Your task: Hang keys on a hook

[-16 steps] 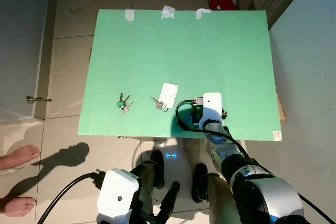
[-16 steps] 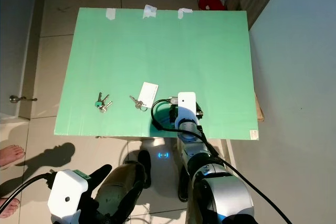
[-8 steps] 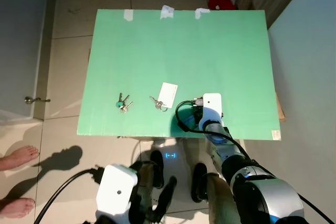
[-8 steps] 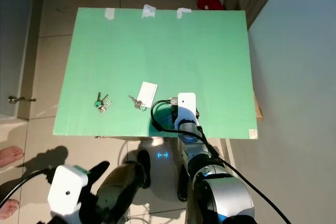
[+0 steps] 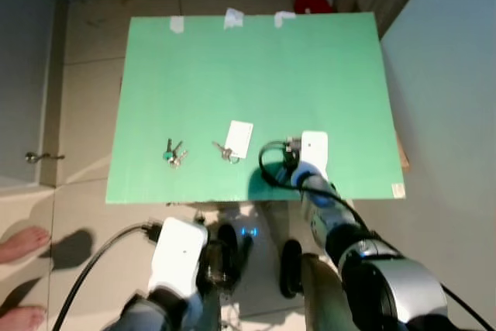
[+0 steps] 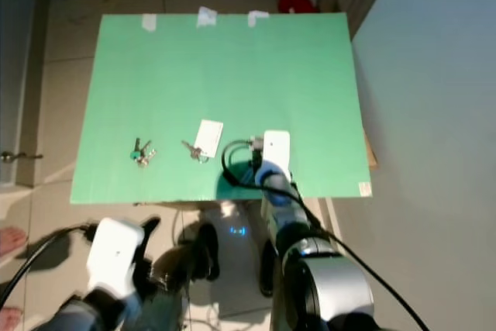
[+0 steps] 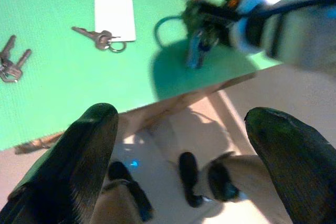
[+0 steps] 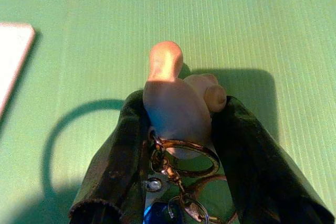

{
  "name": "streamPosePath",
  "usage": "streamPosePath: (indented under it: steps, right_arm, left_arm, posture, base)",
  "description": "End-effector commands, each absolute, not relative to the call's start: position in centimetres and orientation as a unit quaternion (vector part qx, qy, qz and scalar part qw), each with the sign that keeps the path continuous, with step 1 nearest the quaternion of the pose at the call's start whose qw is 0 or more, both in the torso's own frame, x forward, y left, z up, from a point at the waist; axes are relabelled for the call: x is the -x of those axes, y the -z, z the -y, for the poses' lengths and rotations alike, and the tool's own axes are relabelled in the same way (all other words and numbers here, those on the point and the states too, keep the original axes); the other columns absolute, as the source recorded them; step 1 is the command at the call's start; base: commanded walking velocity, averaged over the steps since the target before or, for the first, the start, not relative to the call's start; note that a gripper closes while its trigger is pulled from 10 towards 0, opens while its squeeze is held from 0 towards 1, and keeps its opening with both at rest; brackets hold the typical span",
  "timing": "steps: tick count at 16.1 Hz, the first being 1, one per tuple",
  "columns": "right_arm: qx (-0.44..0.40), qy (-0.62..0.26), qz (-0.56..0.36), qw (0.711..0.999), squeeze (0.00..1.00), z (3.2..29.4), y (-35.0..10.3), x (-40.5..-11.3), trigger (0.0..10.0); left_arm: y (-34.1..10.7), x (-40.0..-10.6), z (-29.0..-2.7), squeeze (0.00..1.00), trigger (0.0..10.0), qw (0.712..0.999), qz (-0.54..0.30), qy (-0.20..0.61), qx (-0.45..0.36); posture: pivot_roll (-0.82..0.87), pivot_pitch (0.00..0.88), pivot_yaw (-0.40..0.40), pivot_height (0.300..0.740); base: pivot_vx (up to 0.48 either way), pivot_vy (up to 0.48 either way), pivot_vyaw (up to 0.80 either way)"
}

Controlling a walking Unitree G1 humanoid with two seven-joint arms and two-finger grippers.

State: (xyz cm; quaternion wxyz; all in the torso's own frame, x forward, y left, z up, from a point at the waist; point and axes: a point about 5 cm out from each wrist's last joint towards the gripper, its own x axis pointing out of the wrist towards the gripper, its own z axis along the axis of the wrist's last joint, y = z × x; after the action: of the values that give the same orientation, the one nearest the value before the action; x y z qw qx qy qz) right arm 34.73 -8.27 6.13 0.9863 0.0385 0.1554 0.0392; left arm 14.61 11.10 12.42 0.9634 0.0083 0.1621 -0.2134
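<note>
My right gripper is shut on a key bunch with a peach-coloured rounded figure on its ring. It hangs low over the near right part of the green board, under its white wrist box. Two more key sets lie on the board's near left: one with a green tag, and one beside a white card. My left gripper is open and holds nothing. It is below the board's near edge, over the floor.
Tape strips mark the board's far edge. A red object lies on the tiles beyond it. A person's bare feet and a door handle are at the left. A wall runs along the right.
The head camera has shifted, so the board sits a little left and higher. My left arm has swung inward below the board's near edge. The right gripper stays put, still holding the bunch.
</note>
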Motion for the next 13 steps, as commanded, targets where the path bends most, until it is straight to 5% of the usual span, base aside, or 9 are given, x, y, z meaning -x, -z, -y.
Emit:
streamPosePath:
  steps: [1,7,13]
  right_arm:
    - [-0.055,-0.044,-0.155,0.985,0.0,8.6,-6.1,-34.8,0.0]
    - [-0.048,-0.052,-0.05,0.996,0.0,12.1,-10.9,-37.5,0.0]
    - [-0.03,-0.015,0.03,0.999,0.0,16.9,-12.3,-37.1,0.0]
  left_arm:
    - [-11.2,-15.2,-11.3,0.0,10.0,0.964,-0.176,0.2,-0.015]
    - [-9.8,-21.6,-11.6,0.0,10.0,0.978,-0.114,0.172,-0.038]
    - [-9.8,-26.0,-13.3,0.0,10.0,0.984,-0.066,0.156,-0.053]
  posture:
    - [0.2,0.31,-0.023,0.74]
    - [0.05,0.129,-0.002,0.74]
    - [-0.08,0.01,0.074,0.74]
  base:
    - [0.0,0.0,0.0]
    - [0.0,0.0,0.0]
    - [0.0,0.0,0.0]
